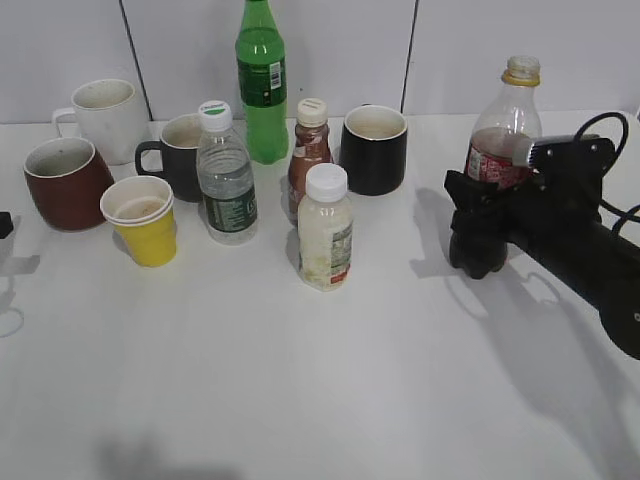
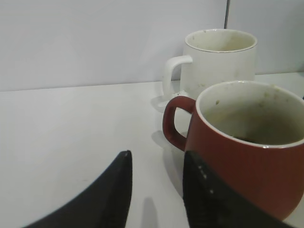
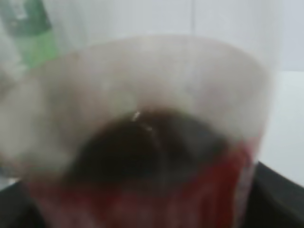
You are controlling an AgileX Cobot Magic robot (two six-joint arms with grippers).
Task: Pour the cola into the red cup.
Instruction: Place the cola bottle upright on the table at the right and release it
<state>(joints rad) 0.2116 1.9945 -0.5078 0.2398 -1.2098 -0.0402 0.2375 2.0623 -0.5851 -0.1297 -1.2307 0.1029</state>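
R tool (image 1: pixel 492 215) grips upright cola (image 1: pixel 503 140); L tool (image 2: pixel 156 190) sits narrowly apart, empty, beside red cup (image 2: pixel 247 156). Best lift straight, cross above clutter w/o tilting.

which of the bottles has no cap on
The cola bottle at far right, held in the right gripper: its yellowish neck is open. The green bottle, water bottle, brown bottle and milky bottle are all capped.
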